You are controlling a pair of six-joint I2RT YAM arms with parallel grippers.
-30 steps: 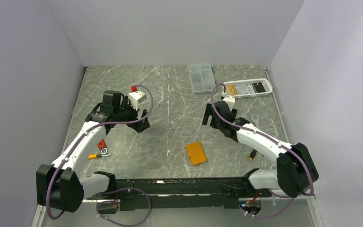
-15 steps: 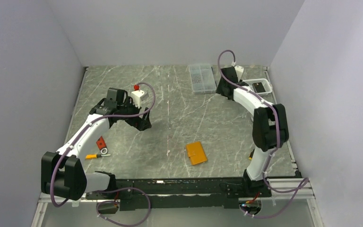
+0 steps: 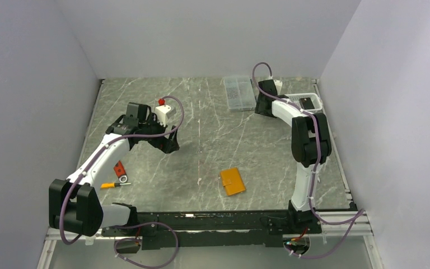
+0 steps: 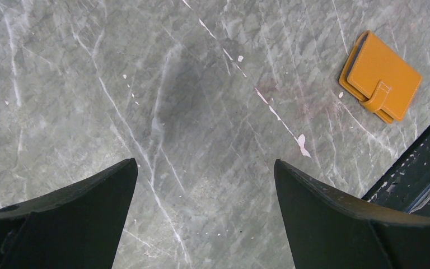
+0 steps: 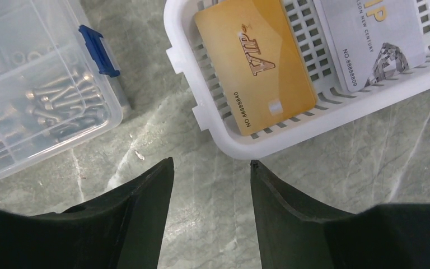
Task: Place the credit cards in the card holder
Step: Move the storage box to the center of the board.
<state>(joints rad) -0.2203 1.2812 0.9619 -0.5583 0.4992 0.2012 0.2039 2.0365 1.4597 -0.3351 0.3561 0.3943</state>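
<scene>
A grey marbled table [image 3: 213, 131], seen from above and walled by pale panels, has two white-and-black robot arms bolted at its near edge.

The card holder [image 3: 233, 181], a small orange wallet, lies flat on the table near the front edge, roughly between the two arm bases, with nothing touching it. The left wrist view shows it at upper right with its snap tab folded over the flap.

The left gripper [image 3: 168, 145] hangs over the left-centre of the table, well apart from the card holder. Its wrist camera shows the two dark fingers spread wide with only bare marble between them; it has hold of nothing.

The right arm reaches to the far end of the table. The right gripper [image 5: 210, 163] hovers over the gap between a clear compartment box [image 5: 33, 84] full of metal screws and a white slotted basket [image 5: 213, 120]. Its fingers stand partway apart with bare table between them, gripping nothing.

The credit cards [image 5: 269, 78] lie flat inside the basket. A gold card [image 5: 246, 50] marked VIP sits at the end nearest the gripper, and a pale silvery card [image 5: 369, 39] lies just beside it. From above, a dark card [image 3: 309, 103] shows further right in the basket.

A yellow-handled screwdriver [image 3: 109, 185] and a small red tool [image 3: 121, 170] lie on the table beside the left arm.
</scene>
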